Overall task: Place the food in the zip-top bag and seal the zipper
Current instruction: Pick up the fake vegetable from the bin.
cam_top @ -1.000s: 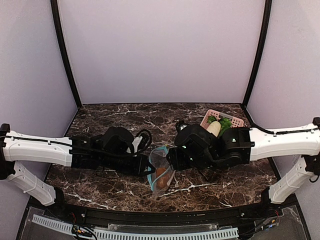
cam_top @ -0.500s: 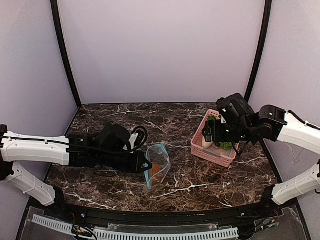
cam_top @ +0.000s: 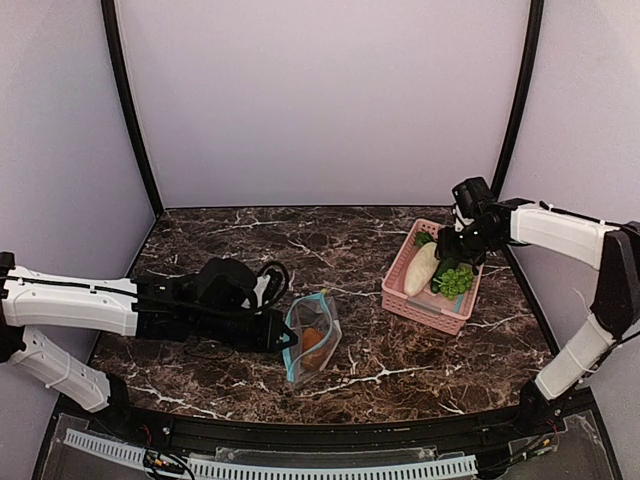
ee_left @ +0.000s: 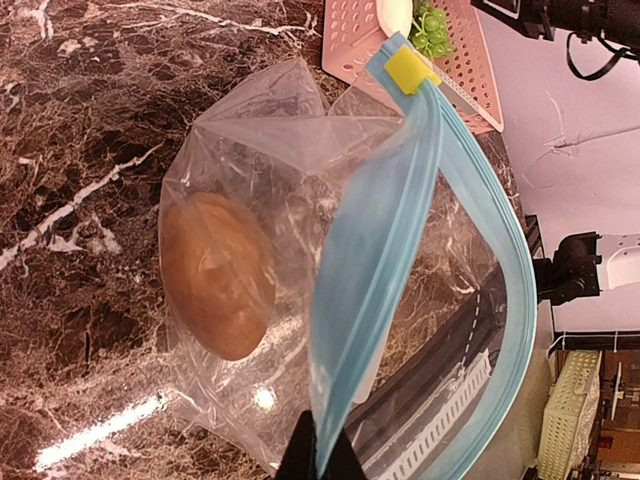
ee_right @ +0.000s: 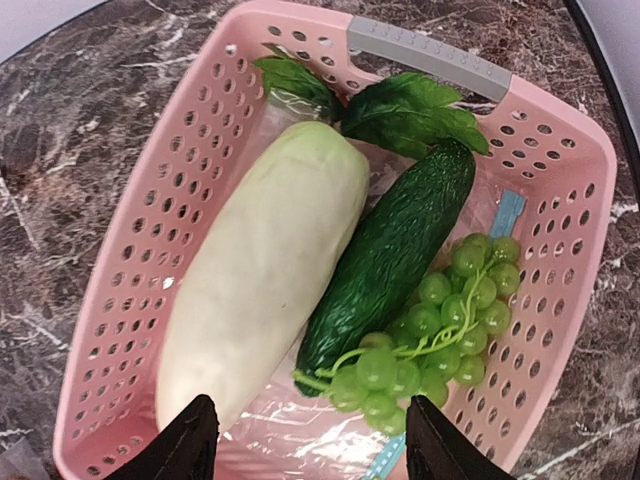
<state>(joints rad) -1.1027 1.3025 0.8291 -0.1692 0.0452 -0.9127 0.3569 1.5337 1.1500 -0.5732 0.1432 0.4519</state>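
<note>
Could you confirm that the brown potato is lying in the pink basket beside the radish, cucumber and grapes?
Not quite: the brown potato lies inside the clear zip-top bag, as the left wrist view shows; the radish, cucumber and grapes are in the pink basket.

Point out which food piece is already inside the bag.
The round brown lump, lying inside the clear zip-top bag. The white radish, dark green cucumber and grapes are all in the pink basket.

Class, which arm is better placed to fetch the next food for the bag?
Right. Its open fingers hover above the basket, while the left fingers pinch the zipper, holding the bag open.
</note>
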